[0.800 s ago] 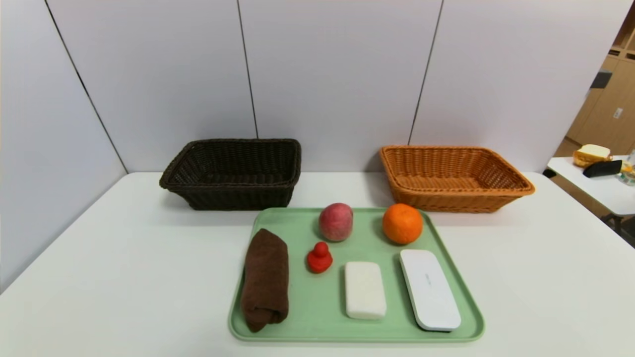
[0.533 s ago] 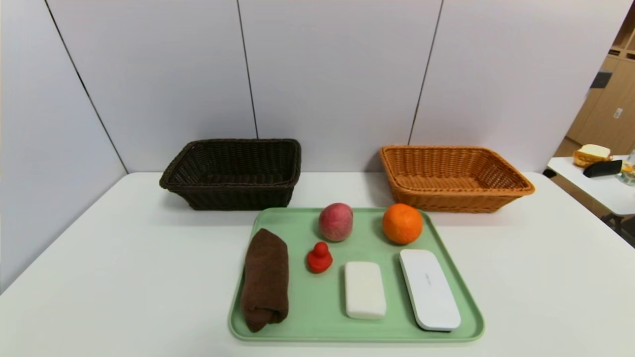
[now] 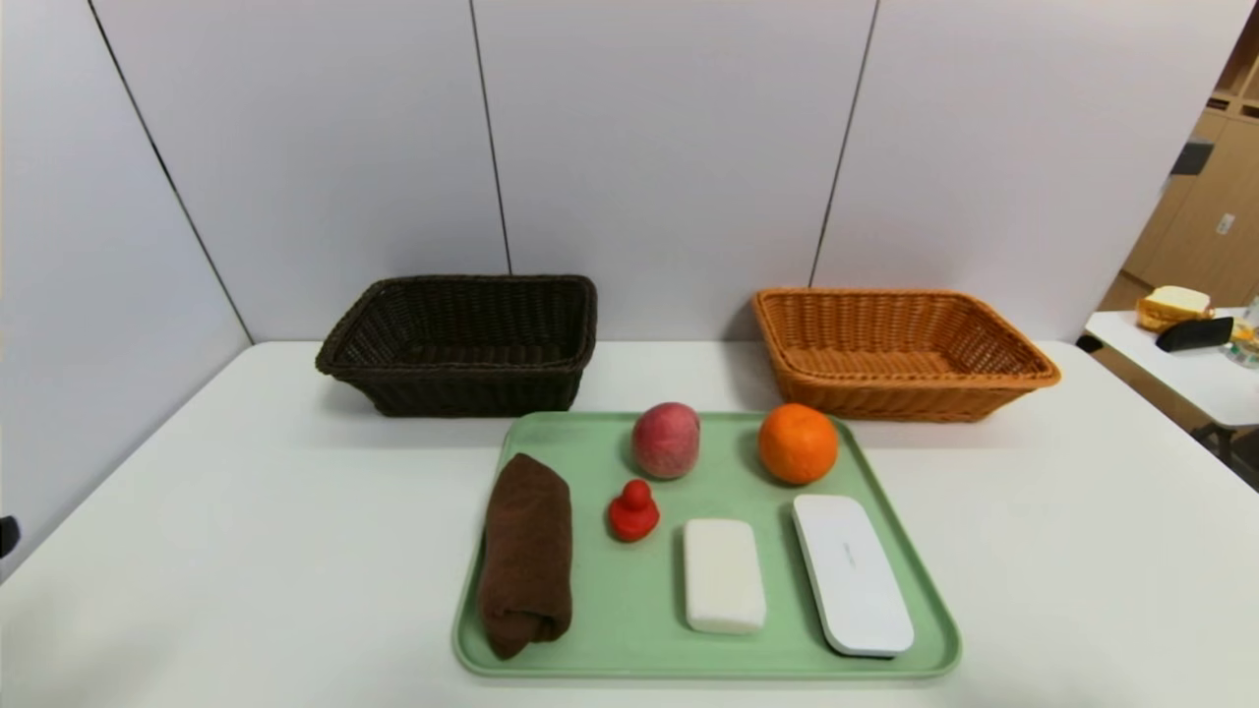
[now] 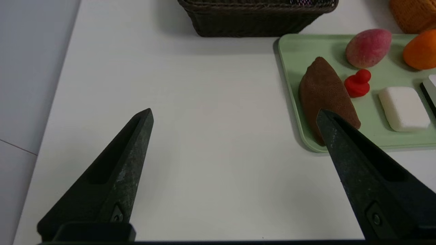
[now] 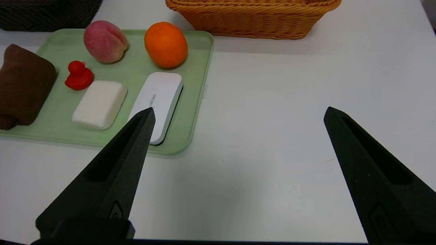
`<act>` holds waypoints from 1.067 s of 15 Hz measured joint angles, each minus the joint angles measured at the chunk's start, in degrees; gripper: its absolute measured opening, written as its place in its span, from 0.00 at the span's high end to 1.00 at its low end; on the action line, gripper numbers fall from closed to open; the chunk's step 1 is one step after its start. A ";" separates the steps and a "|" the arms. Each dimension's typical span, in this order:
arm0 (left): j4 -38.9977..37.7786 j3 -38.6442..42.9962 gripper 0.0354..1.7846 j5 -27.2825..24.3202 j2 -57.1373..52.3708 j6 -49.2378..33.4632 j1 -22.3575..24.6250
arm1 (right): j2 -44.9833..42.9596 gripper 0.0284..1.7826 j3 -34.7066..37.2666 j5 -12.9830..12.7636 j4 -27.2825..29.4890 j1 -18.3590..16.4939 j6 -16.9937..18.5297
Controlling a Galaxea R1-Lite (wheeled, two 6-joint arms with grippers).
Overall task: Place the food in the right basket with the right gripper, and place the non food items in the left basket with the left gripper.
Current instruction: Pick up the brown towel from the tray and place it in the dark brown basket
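Observation:
A green tray point(image 3: 610, 629) holds a rolled brown towel point(image 3: 527, 551), a red toy duck point(image 3: 633, 511), a peach point(image 3: 666, 440), an orange point(image 3: 797, 442), a white soap bar point(image 3: 724, 574) and a long white case point(image 3: 851, 574). The dark basket point(image 3: 462, 344) stands at the back left, the orange wicker basket point(image 3: 900, 352) at the back right. My left gripper point(image 4: 235, 115) is open and empty over bare table left of the tray. My right gripper point(image 5: 238, 114) is open and empty over bare table right of the tray. Only a dark tip point(image 3: 6, 536) shows at the head view's left edge.
The white table point(image 3: 246, 551) has free room on both sides of the tray. Grey wall panels stand behind the baskets. A second table point(image 3: 1180, 369) with objects is off to the far right.
A dark tip has come into the head view at the left edge. Nothing on the tray has moved.

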 joint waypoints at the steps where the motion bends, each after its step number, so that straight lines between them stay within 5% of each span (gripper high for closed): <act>1: 1.15 -1.65 0.06 -0.88 3.13 -0.30 -0.26 | 5.89 0.04 -4.53 0.09 0.99 0.28 0.38; 4: 1.73 -4.38 0.06 -1.54 10.69 -1.55 -1.60 | 24.44 0.04 -21.00 -0.49 6.31 3.90 5.02; 7: 1.62 -5.81 0.06 -0.93 16.53 -6.40 -8.61 | 38.91 0.04 -34.08 -2.91 13.31 13.24 14.88; 12: -5.81 -8.77 0.06 3.18 27.54 -11.97 -21.81 | 51.82 0.04 -39.74 -5.90 15.85 22.09 23.48; 16: 2.34 -20.44 0.06 10.22 39.41 -27.08 -34.68 | 55.08 0.04 -39.91 -5.81 15.87 23.47 26.56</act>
